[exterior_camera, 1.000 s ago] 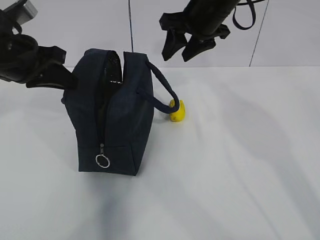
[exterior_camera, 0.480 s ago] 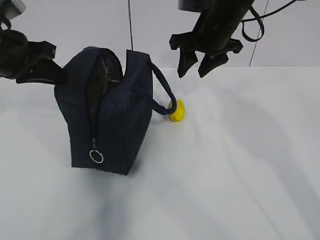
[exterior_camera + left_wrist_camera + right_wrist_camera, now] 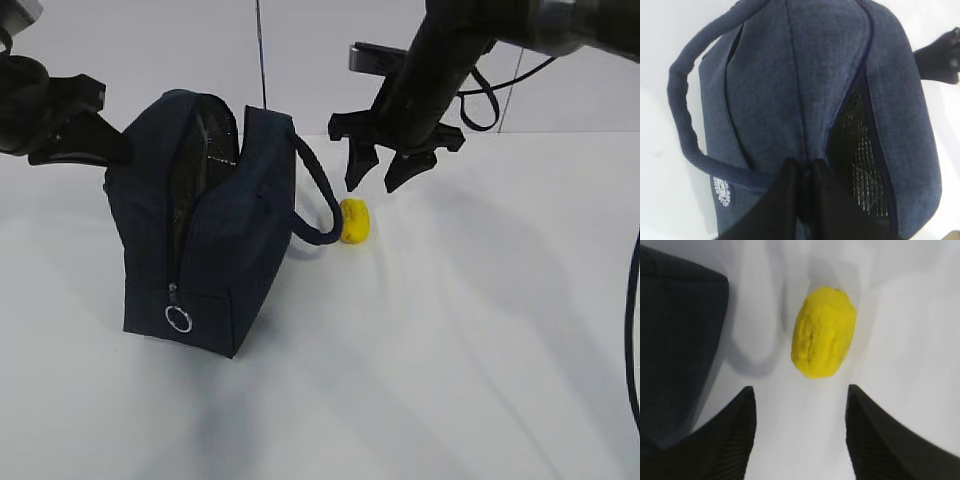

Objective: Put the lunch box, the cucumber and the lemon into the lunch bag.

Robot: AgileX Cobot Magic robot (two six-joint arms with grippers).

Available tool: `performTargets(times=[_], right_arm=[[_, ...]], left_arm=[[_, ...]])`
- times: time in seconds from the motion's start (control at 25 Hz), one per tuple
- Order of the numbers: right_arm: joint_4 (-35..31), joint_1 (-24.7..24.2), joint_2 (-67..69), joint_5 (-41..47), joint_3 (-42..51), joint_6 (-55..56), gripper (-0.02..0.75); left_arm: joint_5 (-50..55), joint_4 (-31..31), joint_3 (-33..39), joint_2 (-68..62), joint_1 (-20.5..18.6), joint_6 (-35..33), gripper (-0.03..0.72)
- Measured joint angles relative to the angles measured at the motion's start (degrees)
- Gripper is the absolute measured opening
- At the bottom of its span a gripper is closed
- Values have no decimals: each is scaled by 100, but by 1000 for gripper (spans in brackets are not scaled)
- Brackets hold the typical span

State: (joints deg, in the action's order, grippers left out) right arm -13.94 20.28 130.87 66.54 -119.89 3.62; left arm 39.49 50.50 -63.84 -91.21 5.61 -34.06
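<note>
Left gripper (image 3: pixel 802 200) is pinching the bag's (image 3: pixel 215 240) edge, fingers together on the fabric beside the gaping zip. Bag is standing tilted on the table (image 3: pixel 450 350), ring pull (image 3: pixel 178 319) hanging low, handle (image 3: pixel 320 200) beside the lemon (image 3: pixel 355 220). Right gripper (image 3: pixel 380 178) is hovering over the lemon, fingers apart, holding nothing.

Exterior view: from my own side, looking down at a slant over the white worktop (image 3: pixel 480 340). My left wrist view sits close against the lunch bag (image 3: pixel 805 90), facing its open top. My right wrist view looks down, near the lemon (image 3: pixel 824 332). The exterior view shares both objects with them.
</note>
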Motion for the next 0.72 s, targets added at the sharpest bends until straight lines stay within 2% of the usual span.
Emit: performTargets(times=[0.2,0.44,0.72], right_arm=[[0,0,157,-496,12,16,435],[74,0,239,-832,12,148,567],[110,0,596,-923,12,370,580]], left_arm=[[145,-83,0,6,0,0,17],[158,-106,0,6,0,0,17],[186,-106,0,6,0,0,17]])
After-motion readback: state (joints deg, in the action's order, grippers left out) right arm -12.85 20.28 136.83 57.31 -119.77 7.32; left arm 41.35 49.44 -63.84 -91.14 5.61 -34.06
